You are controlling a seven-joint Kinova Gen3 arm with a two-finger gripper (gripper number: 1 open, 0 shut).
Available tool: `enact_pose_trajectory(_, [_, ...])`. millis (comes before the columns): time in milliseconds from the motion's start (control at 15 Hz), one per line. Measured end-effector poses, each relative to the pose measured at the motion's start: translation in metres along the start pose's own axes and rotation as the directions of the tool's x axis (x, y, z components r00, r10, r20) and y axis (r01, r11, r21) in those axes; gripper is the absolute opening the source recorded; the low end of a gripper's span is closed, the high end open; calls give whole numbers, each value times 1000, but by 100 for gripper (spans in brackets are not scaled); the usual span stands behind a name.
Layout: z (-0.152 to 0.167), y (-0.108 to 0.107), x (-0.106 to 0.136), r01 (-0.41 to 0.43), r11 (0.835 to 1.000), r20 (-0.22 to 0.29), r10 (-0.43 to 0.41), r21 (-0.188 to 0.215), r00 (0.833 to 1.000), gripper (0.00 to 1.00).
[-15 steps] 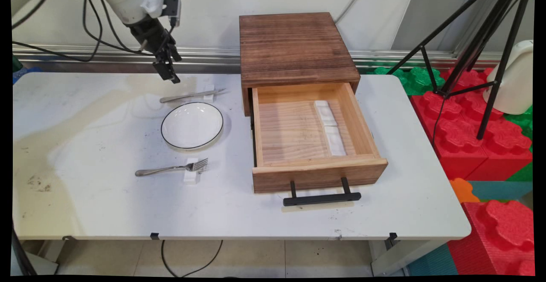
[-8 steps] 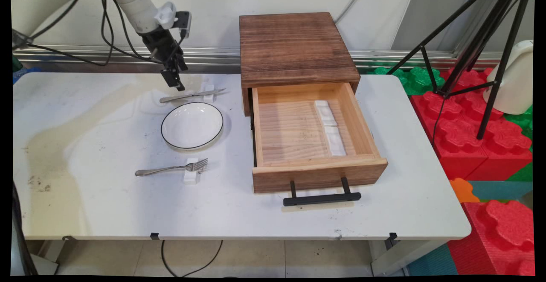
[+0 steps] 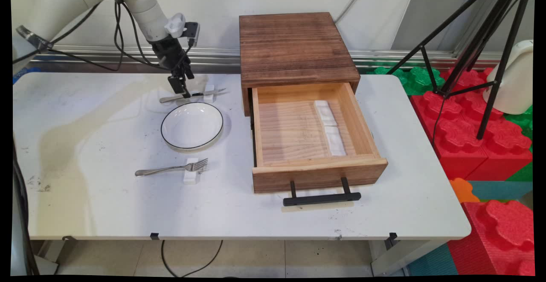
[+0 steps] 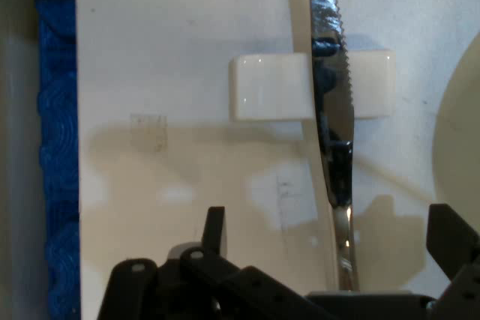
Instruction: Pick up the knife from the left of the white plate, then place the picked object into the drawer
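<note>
1. A black bar handle (image 3: 321,198) juts from the front of the open drawer (image 3: 318,175) at the near side of the white bench (image 3: 239,213), which is scuffed and stained.
2. The drawer is pale, grained wood, pulled out of a darker brown wooden cabinet (image 3: 294,47); two white padded strips (image 3: 329,127) lie end to end along its floor, toward its right side.
3. A metal fork (image 3: 170,169) lies left of the drawer, its tines propped on a small white block (image 3: 191,176).
4. Beyond the fork sits a round white plate (image 3: 192,125) with a thin dark rim.
5. Just behind the plate lies a metal knife (image 3: 193,95) with a serrated blade, resting across a white rectangular rest (image 4: 264,86).
6. The black gripper (image 3: 180,86) points steeply down over the knife's handle end; in the hand view the jaws are spread apart, one finger on each side of the knife (image 4: 334,148), grasping nothing.
7. The white arm (image 3: 145,4) slants in from the upper left, black cables (image 3: 119,39) hanging from it.
8. Off the bench's right side are red foam blocks (image 3: 477,137) and a black tripod (image 3: 482,39).
</note>
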Motion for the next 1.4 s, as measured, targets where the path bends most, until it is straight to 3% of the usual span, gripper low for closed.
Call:
enact_pose_trajectory(533, [19, -8, 3, -5, 999, -5, 4, -37, 1000, 100])
enact_pose_trajectory(600, [20, -8, 3, -4, 999, -6, 3, -39, 1000, 0])
enact_pose_trajectory(1400, [23, -4, -2, 14, 998, -21, -15, -65, 1000, 0])
